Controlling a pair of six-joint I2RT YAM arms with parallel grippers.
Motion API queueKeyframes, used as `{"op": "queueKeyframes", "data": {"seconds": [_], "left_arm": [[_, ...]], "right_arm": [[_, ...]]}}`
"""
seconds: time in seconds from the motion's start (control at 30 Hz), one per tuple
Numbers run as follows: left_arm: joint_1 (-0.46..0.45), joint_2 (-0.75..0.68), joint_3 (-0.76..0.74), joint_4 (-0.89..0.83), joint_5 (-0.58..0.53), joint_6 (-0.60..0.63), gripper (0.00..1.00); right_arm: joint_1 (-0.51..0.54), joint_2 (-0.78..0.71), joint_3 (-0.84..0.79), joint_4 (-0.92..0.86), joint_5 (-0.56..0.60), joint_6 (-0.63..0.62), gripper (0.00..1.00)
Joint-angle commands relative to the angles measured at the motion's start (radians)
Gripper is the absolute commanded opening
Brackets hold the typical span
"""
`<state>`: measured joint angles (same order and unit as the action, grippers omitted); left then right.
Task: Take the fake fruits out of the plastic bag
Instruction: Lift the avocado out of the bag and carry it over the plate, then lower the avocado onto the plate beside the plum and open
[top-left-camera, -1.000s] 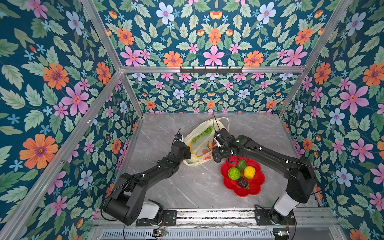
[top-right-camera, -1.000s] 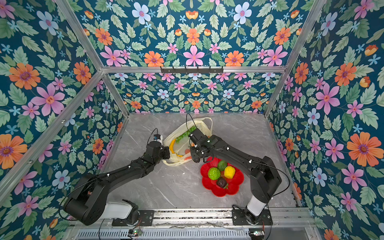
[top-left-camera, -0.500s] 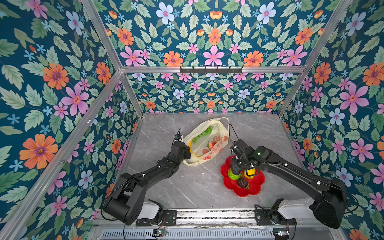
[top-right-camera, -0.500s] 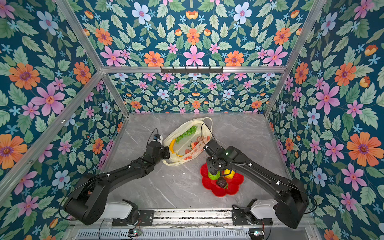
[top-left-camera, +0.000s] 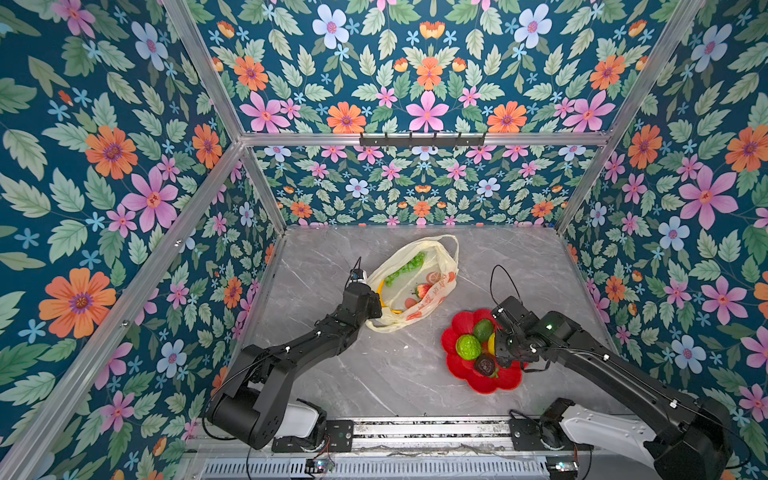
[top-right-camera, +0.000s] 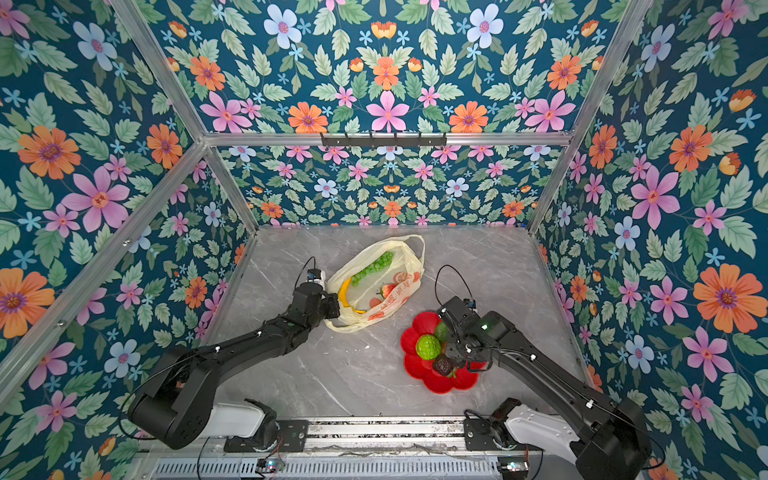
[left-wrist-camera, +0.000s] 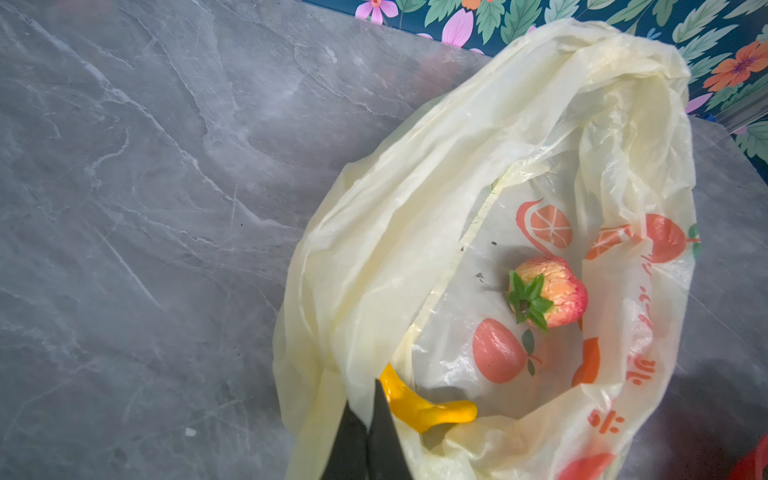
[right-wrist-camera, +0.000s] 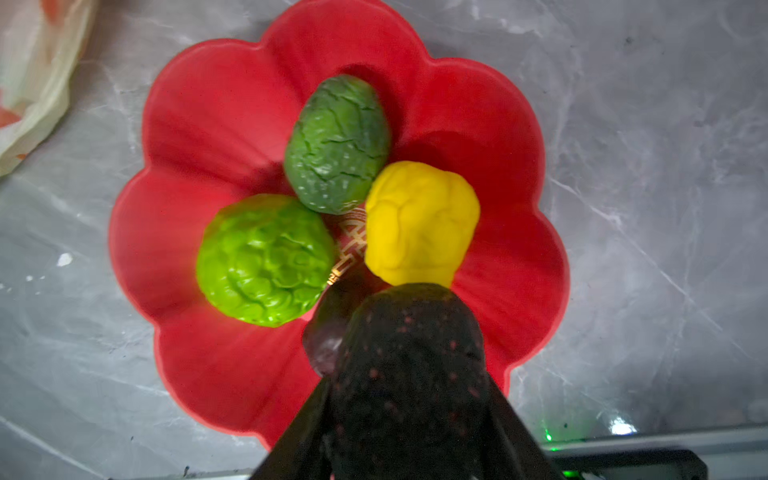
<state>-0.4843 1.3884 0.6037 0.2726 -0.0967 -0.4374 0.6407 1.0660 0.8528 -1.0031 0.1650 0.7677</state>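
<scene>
The cream-yellow plastic bag lies open on the grey table. Inside it are a yellow banana, a pink-red strawberry and a green grape bunch. My left gripper is shut on the bag's near rim film. My right gripper hangs over the red plate, shut on a dark speckled fruit. On the plate lie a bumpy lime-green ball, a green avocado-like piece, a yellow lemon and a dark piece.
Flowered walls close the table in at the back and both sides. A metal rail runs along the front edge, where both arm bases stand. Bare grey tabletop lies between the bag and the plate.
My right gripper has moved from the bag's mouth over to the red plate, carrying the dark speckled fruit. The left gripper has kept its hold on the bag.
</scene>
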Motion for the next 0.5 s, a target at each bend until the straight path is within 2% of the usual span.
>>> {"op": "queueKeyframes", "data": {"seconds": [0.0,0.47], "left_arm": [[0.001,0.001,0.004,0.005,-0.008,0.011,0.02],[0.001,0.003,0.005,0.006,-0.006,0.011,0.02]], "right_arm": [[-0.010,-0.021,-0.031,-0.018,0.036,0.066,0.39],[-0.016,-0.011,-0.126,0.041,0.018,0.122,0.40]]}}
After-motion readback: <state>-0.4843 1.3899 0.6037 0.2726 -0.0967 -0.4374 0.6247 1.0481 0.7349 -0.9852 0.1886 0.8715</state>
